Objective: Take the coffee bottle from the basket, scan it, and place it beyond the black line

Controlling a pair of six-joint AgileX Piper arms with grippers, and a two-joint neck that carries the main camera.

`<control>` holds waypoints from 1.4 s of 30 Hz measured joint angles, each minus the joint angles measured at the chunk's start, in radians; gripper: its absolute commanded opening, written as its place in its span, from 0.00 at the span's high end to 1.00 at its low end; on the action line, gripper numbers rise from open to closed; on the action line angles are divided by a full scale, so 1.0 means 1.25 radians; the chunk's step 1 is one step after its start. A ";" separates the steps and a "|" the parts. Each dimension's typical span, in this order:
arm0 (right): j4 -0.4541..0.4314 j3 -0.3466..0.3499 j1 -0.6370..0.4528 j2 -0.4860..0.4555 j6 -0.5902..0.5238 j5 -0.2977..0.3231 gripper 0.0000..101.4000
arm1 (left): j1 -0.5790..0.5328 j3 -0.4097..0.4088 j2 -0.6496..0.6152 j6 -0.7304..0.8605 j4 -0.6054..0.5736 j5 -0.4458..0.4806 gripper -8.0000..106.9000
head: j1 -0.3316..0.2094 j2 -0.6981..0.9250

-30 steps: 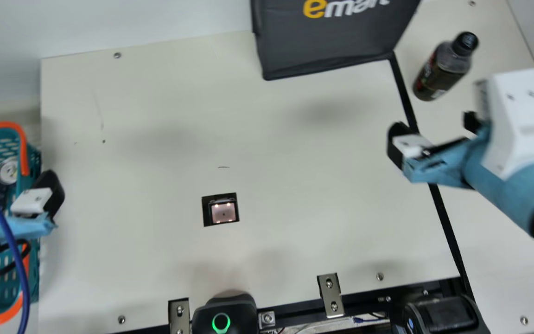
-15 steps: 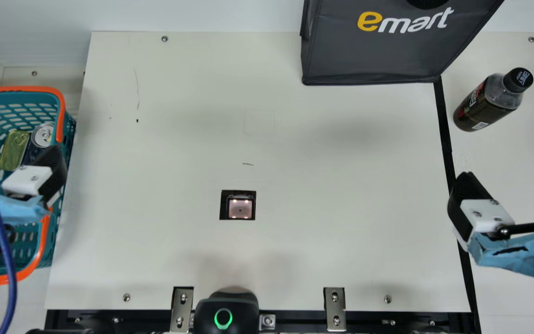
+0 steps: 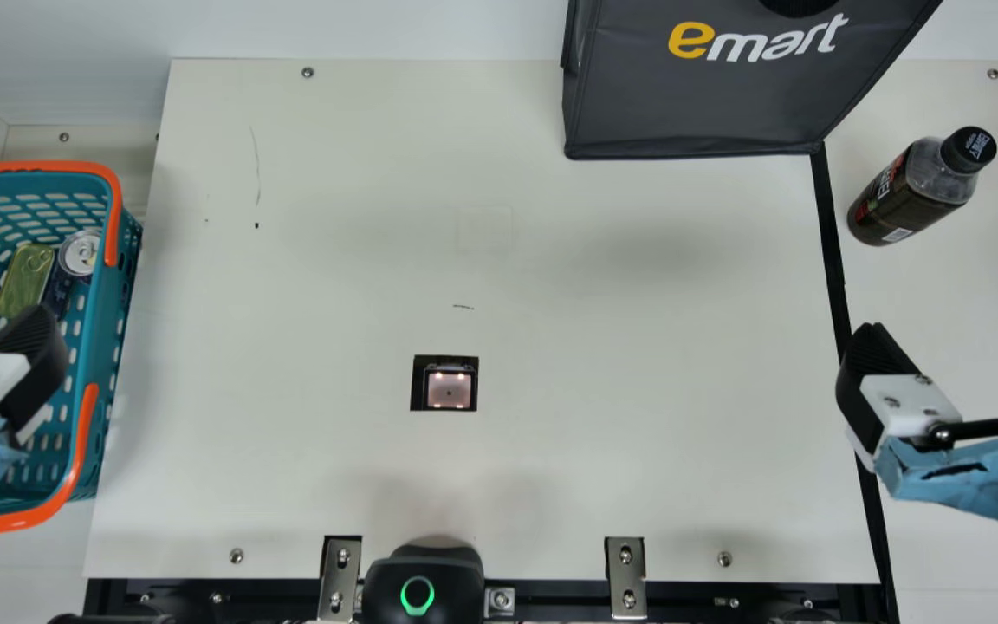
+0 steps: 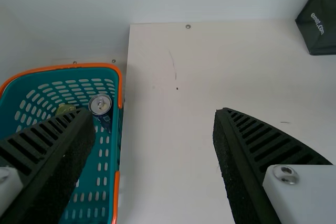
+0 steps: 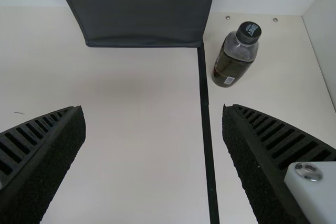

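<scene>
Spread wide, my right claw (image 3: pixel 948 340) hangs near the black line (image 3: pixel 831 251). My left claw (image 3: pixel 31 354), its fingers also parted, hangs well apart from the line, to its left. Upright just beyond the line, to its right, stands the coffee bottle (image 3: pixel 910 192).

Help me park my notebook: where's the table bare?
Widest: between basket, bag, black line and scanner window. Smaller, beyond that line: between coffee bottle and right gripper. Crowded: the basket, under the left gripper, holding a can.
</scene>
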 measured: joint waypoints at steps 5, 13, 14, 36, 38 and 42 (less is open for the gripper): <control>0.000 0.000 0.000 0.000 0.000 0.000 0.10 | 0.000 0.000 0.000 0.000 0.000 0.002 0.15 | 0.000 0.000; 0.000 0.000 0.000 0.000 0.000 0.000 0.10 | 0.000 0.000 0.000 0.000 0.000 0.002 0.15 | 0.000 0.000; 0.000 0.000 0.000 0.000 0.000 0.000 0.10 | 0.000 0.000 0.000 0.000 0.000 0.002 0.15 | 0.000 0.000; 0.000 0.000 0.000 0.000 0.000 0.000 0.10 | 0.000 0.000 0.000 0.000 0.000 0.002 0.15 | 0.000 0.001; 0.000 0.000 0.000 0.000 0.000 0.000 0.10 | 0.000 0.000 0.000 0.000 0.000 0.002 0.15 | 0.000 0.000; 0.000 0.000 0.000 0.000 0.000 0.000 0.10 | 0.000 0.000 0.000 0.000 0.000 0.002 0.15 | 0.000 0.000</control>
